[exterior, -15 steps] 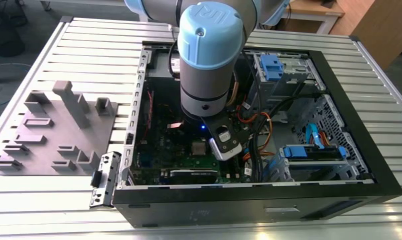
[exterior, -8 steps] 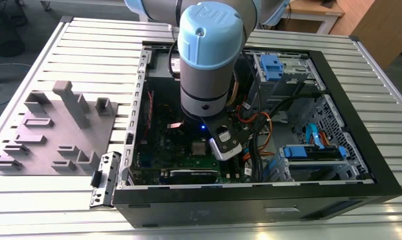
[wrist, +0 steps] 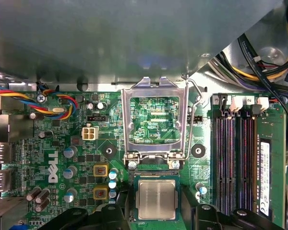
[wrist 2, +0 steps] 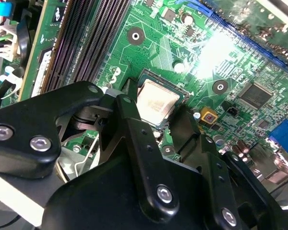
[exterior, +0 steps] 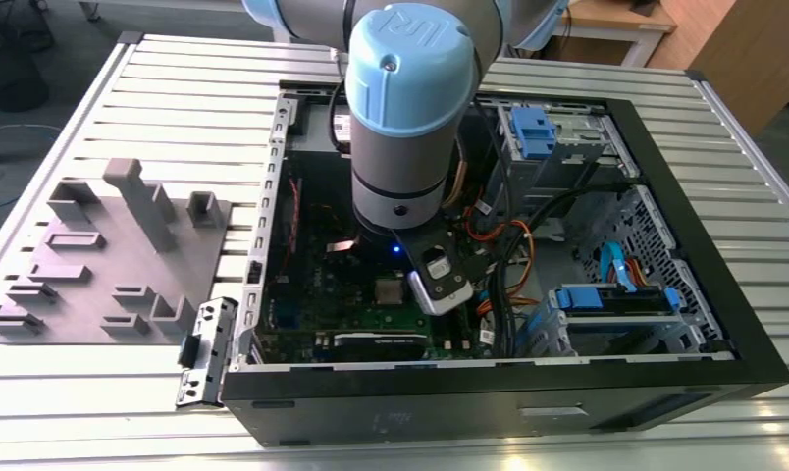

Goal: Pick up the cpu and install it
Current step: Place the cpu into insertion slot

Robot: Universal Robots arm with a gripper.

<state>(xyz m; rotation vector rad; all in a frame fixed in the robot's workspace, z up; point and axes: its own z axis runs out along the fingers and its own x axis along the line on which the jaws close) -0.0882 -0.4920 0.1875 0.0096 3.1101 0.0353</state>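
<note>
The cpu (wrist: 156,199) is a small silvery square held just above the socket of the green motherboard (wrist: 72,143). In the second wrist view the cpu (wrist 2: 156,101) shows between my two black fingers. My gripper (wrist: 158,213) holds it by its edges, with one finger (wrist: 110,215) against each side. The shiny socket frame (wrist: 156,91) stands flipped open beside the socket. In the exterior view the arm (exterior: 408,108) reaches down into the case, the cpu (exterior: 392,290) just beside its wrist.
The black computer case (exterior: 683,196) walls in the board on all sides. Memory slots (wrist: 235,158) run beside the socket and cable bundles (wrist: 264,52) hang close by. A grey plastic tray (exterior: 107,255) with upright blocks lies outside the case at the exterior view's left.
</note>
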